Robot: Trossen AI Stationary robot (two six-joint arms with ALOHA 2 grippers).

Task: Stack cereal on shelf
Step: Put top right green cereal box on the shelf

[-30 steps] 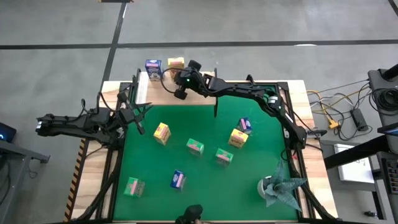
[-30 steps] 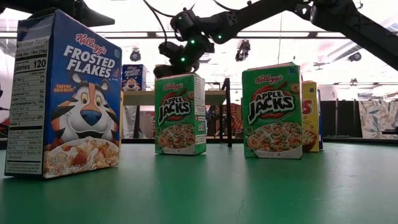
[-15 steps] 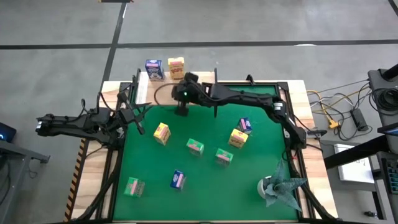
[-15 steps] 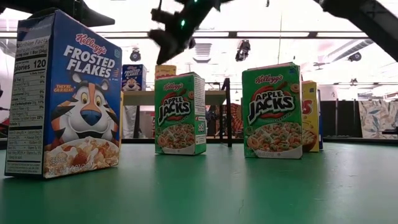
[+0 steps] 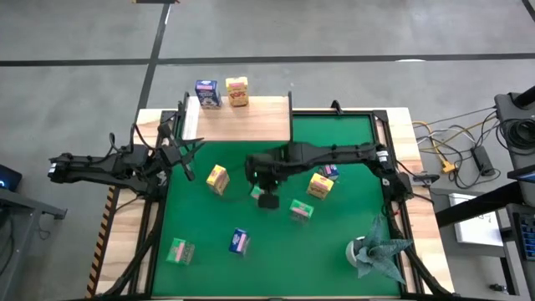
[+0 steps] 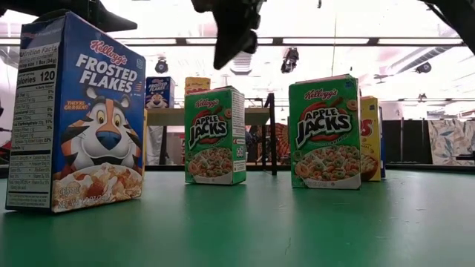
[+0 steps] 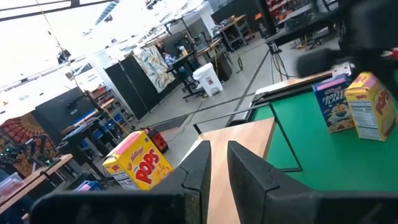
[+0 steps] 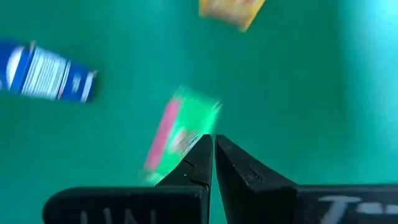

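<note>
Top view, your right pincer hangs clenched and empty over the green mat, arm stretched across from the table's right edge. Directly beneath its tips stands a green cereal box, upright in the low view, long axis vertical, printed face toward that camera. A second green box stands just right of the pincer; a yellow one and a blue one lie beyond, beside the arm. The shelf sits well behind the pincer and carries one blue box and one yellow box, both upright at its far edge. Your left pincer waits nearly closed, empty, at the mat's left edge
</note>
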